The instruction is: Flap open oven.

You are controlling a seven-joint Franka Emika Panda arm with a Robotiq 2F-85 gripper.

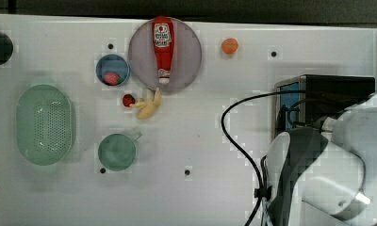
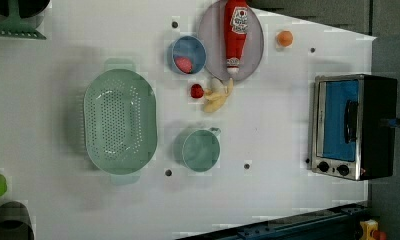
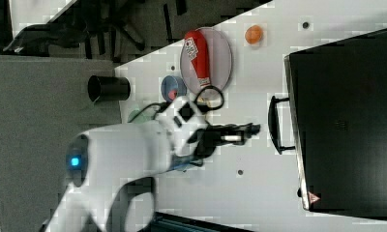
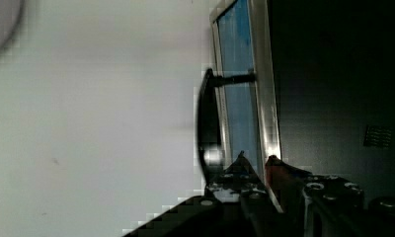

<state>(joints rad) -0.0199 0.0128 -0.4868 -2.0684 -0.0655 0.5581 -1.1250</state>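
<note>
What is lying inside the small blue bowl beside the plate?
In the blue bowl lies one small pinkish-red piece, perhaps a strawberry. Anything beneath it is covered. The bowl's floor is otherwise bare.

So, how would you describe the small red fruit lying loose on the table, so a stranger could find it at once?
Start from the grey plate holding the ketchup bottle. Near its edge, in the left view, lie the blue bowl and a banana. The strawberry sits on the bare table between them; the other red fruit is inside the bowl.
</note>
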